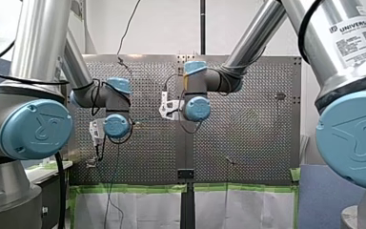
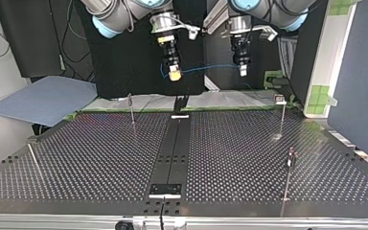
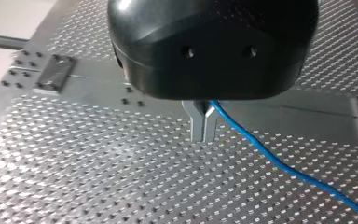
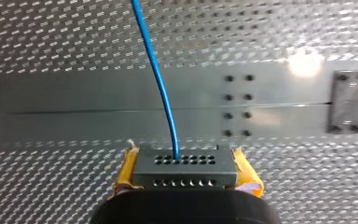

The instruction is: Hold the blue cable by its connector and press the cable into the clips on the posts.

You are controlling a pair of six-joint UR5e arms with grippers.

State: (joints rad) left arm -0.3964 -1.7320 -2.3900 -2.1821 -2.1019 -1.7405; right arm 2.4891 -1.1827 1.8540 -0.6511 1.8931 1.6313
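- Closest to my right wrist camera sits the connector, a grey rectangular block with two rows of small round holes. My right pincer is clamped on it, a yellow pad pressing against each short side.
- From one hole in the connector's upper row the blue cable comes out, thin, smooth and gently curved, running away over the desk.
- My left pincer has a glossy, rounded black housing and two narrow metal fingers. They are pressed together on the blue cable, which leaves them and trails off slantwise above the desk.
- Seen from across the desk, the cable runs in a shallow line between the two pincers, held in the air and apart from every post.
- Desk surface: dull metal, densely perforated, split down the middle by a smooth black strip.
- Four thin posts stand on it, two on each side of the strip. Small clips top the pair at the top view's right; the other tops are too small to tell.
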